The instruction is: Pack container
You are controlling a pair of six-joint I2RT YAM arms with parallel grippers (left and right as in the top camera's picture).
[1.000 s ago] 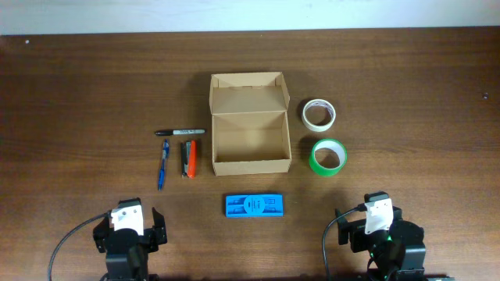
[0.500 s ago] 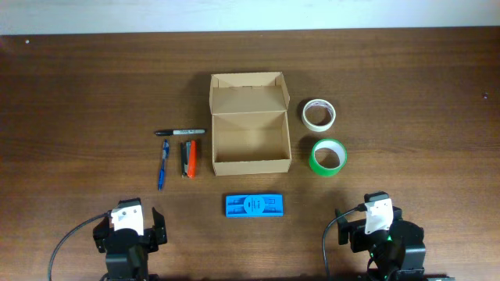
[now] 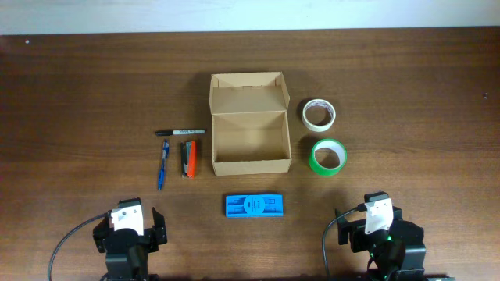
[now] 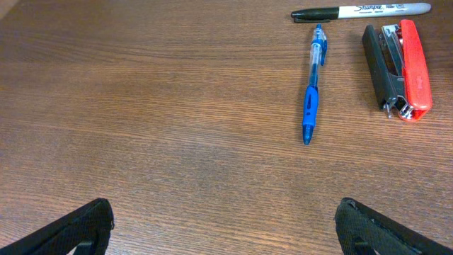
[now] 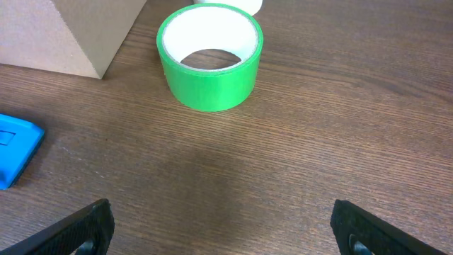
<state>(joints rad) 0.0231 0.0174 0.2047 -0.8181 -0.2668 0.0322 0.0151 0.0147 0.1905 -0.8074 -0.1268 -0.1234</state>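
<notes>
The tan cardboard box (image 3: 250, 143) stands open at the table's middle, its flap lid laid back on the far side; its corner shows in the right wrist view (image 5: 67, 35). Left of it lie a black marker (image 3: 180, 132), a blue pen (image 3: 163, 164) and a red and black stapler (image 3: 188, 158); all three show in the left wrist view: the marker (image 4: 361, 10), the pen (image 4: 311, 88), the stapler (image 4: 400, 67). A blue packet (image 3: 254, 206) lies in front of the box. My left gripper (image 4: 226, 223) and right gripper (image 5: 226, 223) are open and empty near the front edge.
A green tape roll (image 3: 329, 157) and a white tape roll (image 3: 319, 114) lie right of the box. The green roll (image 5: 210, 57) sits ahead of my right gripper, with the blue packet's corner (image 5: 14, 149) at the left.
</notes>
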